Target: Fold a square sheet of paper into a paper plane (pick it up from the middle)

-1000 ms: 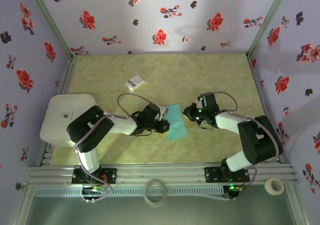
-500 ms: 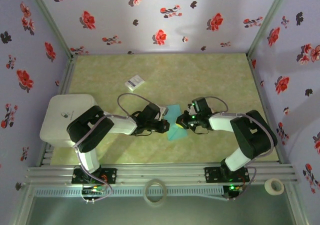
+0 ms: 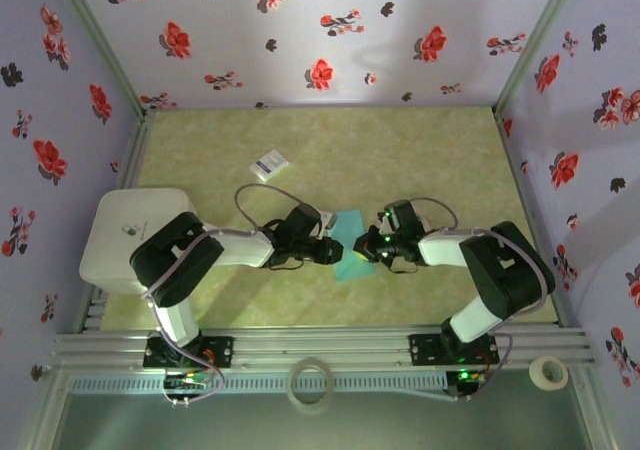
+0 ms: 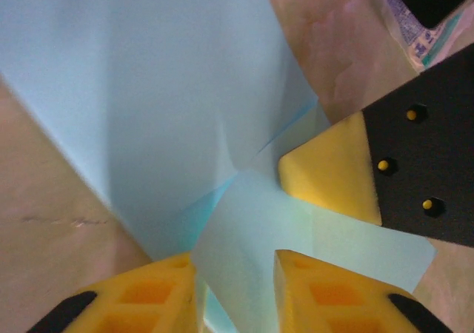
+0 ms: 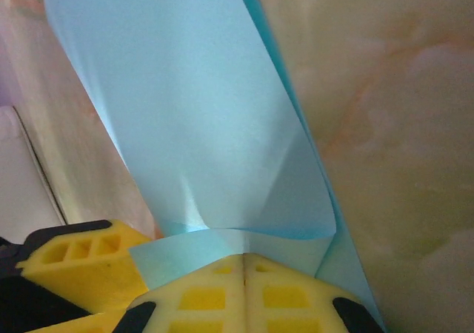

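Open counter surrounds the creased, part-folded teal square sheet of paper; left pincer spread astride a flap, right pincer pressed together, touching it.

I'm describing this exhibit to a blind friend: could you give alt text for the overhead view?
The left pincer and right pincer of two robot arms stand at opposite sides of a partly folded teal sheet of paper at the middle of a beige table. Flowered walls surround it.

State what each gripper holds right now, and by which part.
Left gripper: open astride a flap of the square sheet of paper, holding nothing. Right gripper: shut at its folded edge; pinching or only pressing cannot be told.
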